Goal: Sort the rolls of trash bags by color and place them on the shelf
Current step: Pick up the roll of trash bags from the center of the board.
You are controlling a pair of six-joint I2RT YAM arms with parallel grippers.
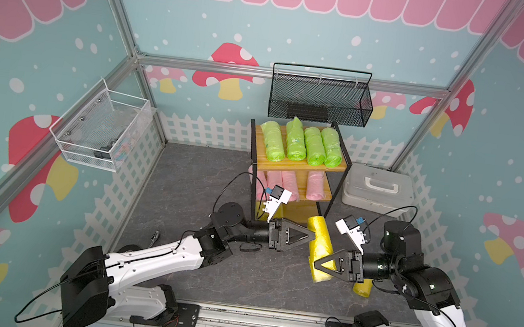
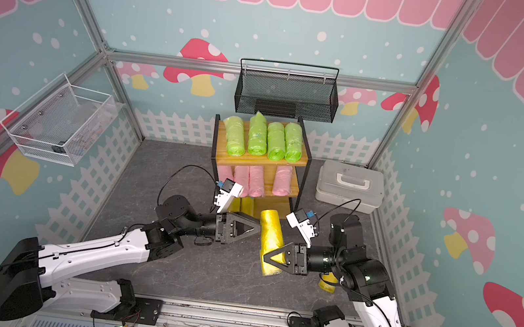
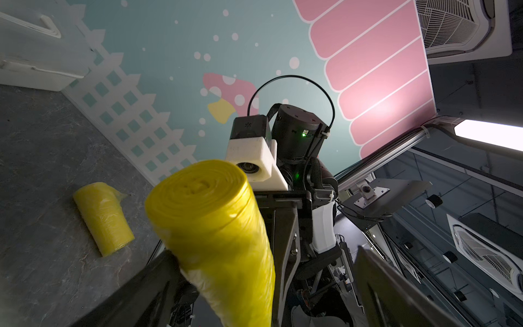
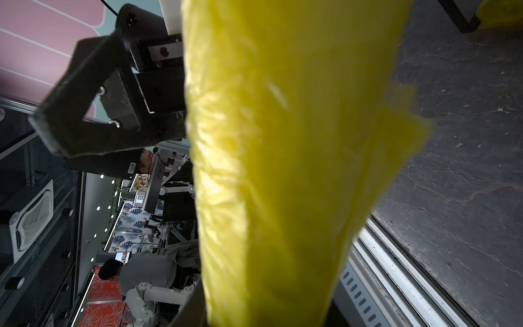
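A yellow roll (image 1: 319, 247) (image 2: 272, 241) hangs tilted above the dark floor, and my right gripper (image 1: 319, 265) (image 2: 267, 258) is shut on its near half. It fills the right wrist view (image 4: 283, 170). My left gripper (image 1: 307, 235) (image 2: 257, 229) is open, its fingers (image 3: 158, 280) straddling the roll's far part (image 3: 215, 226) with a wide gap on one side. Another yellow roll (image 1: 362, 287) (image 3: 103, 218) lies on the floor under my right arm. On the shelf (image 1: 304, 168) (image 2: 260, 163), green rolls (image 1: 296, 141) fill the top board, pink rolls (image 1: 314, 185) the middle one, and yellow rolls (image 2: 243, 205) show at the bottom.
A black mesh basket (image 1: 320, 100) hangs on the back wall above the shelf. A white wire basket (image 1: 99, 132) hangs on the left wall. A pale plastic case (image 1: 377, 188) sits right of the shelf. A small black loop (image 1: 249, 247) of cable hangs from my left wrist.
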